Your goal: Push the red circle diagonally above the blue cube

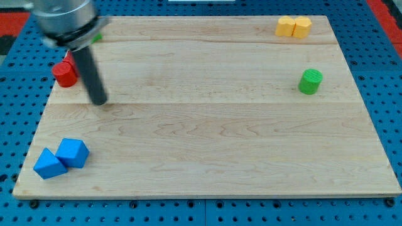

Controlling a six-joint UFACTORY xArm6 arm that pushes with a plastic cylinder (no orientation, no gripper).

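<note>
The red circle lies at the board's left edge, near the view's top left. Another red piece behind it is mostly hidden by the rod. My tip rests on the board just to the right of and below the red circle, a short gap from it. The blue cube sits near the view's bottom left, touching a second blue block on its lower left. The blue blocks lie well below the tip and the red circle.
Two yellow blocks touch each other at the view's top right. A green cylinder stands at the right. A green piece shows partly behind the arm at top left. The wooden board's left edge runs close to the red circle.
</note>
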